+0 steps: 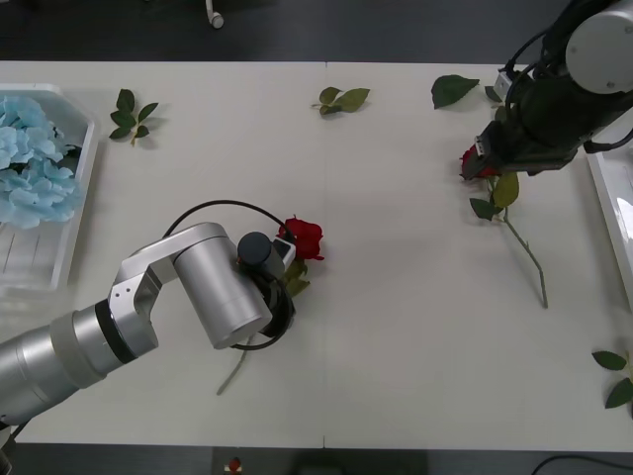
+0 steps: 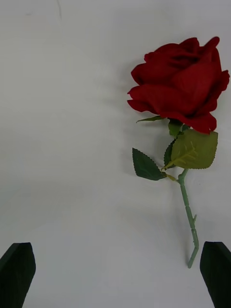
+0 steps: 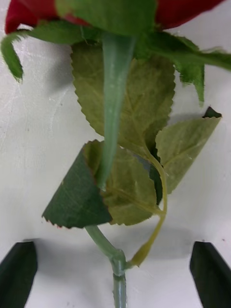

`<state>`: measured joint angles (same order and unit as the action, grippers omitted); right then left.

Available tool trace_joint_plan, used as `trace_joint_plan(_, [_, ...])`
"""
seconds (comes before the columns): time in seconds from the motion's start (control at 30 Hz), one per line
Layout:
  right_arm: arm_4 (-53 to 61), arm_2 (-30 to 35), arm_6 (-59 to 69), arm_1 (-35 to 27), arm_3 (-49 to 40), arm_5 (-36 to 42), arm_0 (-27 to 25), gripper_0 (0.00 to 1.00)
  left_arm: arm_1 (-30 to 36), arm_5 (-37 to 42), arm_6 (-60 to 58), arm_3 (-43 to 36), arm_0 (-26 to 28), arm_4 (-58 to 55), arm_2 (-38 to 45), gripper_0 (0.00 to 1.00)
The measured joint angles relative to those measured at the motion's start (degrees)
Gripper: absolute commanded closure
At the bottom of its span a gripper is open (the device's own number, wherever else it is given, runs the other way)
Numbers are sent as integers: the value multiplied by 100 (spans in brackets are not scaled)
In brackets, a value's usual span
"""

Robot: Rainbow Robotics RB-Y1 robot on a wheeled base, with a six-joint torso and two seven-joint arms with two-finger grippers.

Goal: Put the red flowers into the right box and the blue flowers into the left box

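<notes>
**Red roses under both grippers as sorting goes on**

Crimson petals are drawing both arms at once on the white table [image 1: 396, 327]. Nearest the robot, the left gripper [image 3: 115, 269] is hanging low over a deep red artificial rose [image 1: 303, 237] lying near the table's middle, its black fingertips [image 3: 19, 269] spread wide at either side of the thin green stem [image 3: 111, 110], which is running up between them past serrated leaves; nothing is clamped. Judging by this, the step in hand is the pick-up of this rose, and the next move is calling for a short descent and a closing on the stem just below the bloom, then a short lift off the table.

Farther off on the right, the right gripper [image 2: 115, 274] is hovering above a second red rose [image 2: 180, 82], which is lying flat with its stem pointing toward the robot; its dark fingers [image 2: 216, 272] are likewise standing apart and holding nothing. The stem is sitting off toward one finger, so some centring looks needed before a grasp.

At the right edge, the shallow white plastic right box [image 1: 615, 203] is waiting just beside that arm. At the far left, the white translucent left box [image 1: 74, 213] is already holding pale sky-blue hydrangea clusters [image 1: 35, 163]. Loose green leaf sprigs [image 1: 132, 114] are lying scattered along the table's far side.
</notes>
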<state>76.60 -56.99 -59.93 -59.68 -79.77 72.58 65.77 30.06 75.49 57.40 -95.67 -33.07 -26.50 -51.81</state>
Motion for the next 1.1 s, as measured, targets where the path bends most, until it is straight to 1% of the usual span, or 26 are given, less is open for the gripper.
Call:
trace_joint_plan(0.03, [-142, -71, 113, 45, -28, 0, 0, 0, -1, 0, 0, 6, 0, 28, 0, 45])
trace_joint_plan(0.1, [-371, -175, 119, 144, -39, 0, -2, 0, -1, 0, 0, 9, 0, 85, 0, 86])
trace_joint_plan(0.13, [-457, -209, 119, 184, -39, 0, -10, 0, -2, 0, 0, 10, 0, 91, 0, 95])
trace_joint_plan(0.17, [-546, -228, 119, 224, -39, 0, -35, 0, -6, 0, 0, 11, 0, 91, 0, 100])
trace_joint_plan(0.4, [-961, -244, 89, 318, -129, -188, -447, 0, -55, 0, 0, 59, 0, 134, 0, 100])
trace_joint_plan(0.63, [-1152, -955, -50, 306, -200, -753, -499, 0, -47, -115, 1, 35, -32, 235, 18, 100])
trace_joint_plan(0.73, [-1165, -1121, -65, 306, -195, -867, -500, 0, 34, -120, 3, -164, -57, 231, 132, 100])
trace_joint_plan(0.87, [-1177, -1135, -427, 306, -68, -1095, -514, 0, 298, -90, 72, -645, -57, -252, 611, 100])
trace_joint_plan(0.93, [-1229, -1128, -722, 306, 23, -1193, -528, 0, 416, 22, 310, -810, -55, -517, 972, 100])
trace_joint_plan(1.1, [-1226, -1072, -1074, 306, 268, -1254, -535, 0, 490, 530, 1746, -973, 9, -1235, 2160, 100])
